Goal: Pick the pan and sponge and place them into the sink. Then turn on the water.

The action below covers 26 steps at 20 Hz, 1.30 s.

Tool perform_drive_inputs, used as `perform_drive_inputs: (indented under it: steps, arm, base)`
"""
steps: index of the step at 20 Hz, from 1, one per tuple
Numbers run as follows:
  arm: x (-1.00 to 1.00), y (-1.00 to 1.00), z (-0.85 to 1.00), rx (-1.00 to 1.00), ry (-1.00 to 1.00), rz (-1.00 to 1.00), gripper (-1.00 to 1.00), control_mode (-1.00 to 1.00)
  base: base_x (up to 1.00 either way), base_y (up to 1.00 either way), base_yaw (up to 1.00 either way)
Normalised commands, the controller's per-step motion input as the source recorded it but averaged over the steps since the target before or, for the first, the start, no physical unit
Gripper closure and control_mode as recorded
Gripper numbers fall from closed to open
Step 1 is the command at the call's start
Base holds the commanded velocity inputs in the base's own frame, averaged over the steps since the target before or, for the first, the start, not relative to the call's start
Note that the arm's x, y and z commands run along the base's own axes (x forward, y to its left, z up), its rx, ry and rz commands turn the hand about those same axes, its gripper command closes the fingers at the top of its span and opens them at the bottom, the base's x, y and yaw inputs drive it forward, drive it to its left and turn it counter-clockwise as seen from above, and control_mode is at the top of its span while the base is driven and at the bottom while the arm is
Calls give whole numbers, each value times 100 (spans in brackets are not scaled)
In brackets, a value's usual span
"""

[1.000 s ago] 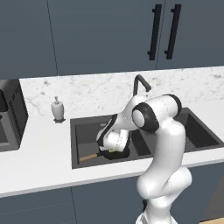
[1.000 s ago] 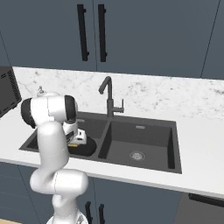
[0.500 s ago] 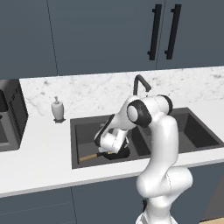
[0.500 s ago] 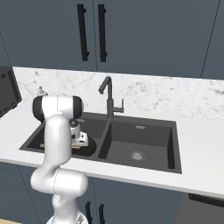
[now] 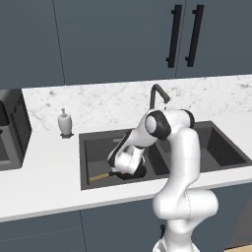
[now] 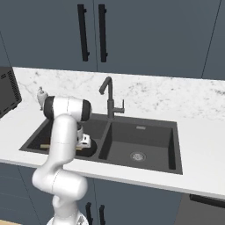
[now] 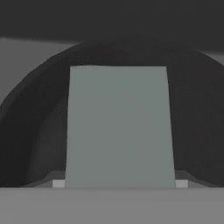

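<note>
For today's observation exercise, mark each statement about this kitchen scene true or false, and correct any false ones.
1. The pan lies in the left basin of the sink. True.
2. The pan's wooden handle rests on the counter. False: it lies inside the basin.
3. A grey-green sponge sits directly in front of the pincer, over the pan. True.
4. The faucet stands at the front edge of the sink. False: it stands behind the sink, near the divider.
5. A soap dispenser stands on the counter left of the sink. True.
</note>
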Motion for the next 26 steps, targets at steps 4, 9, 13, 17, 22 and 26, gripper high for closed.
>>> perform_drive_inputs:
  steps: [4,9,13,17,22,26]
  arm:
    - [0,0,0,0,0,0,-100,-100]
    - [-1,0,3,0,-1,0,-100,-100]
    - [-7,0,35,0,-6,0,-100,-100]
    - [-1,0,73,0,-8,0,-100,-100]
    - [0,0,82,0,-2,0,-100,-100]
    - [-23,0,66,0,-1,0,-100,-100]
  base:
    - [0,0,0]
    - [0,0,0]
    - [0,0,0]
    - [0,0,0]
    - [0,0,0]
    - [0,0,0]
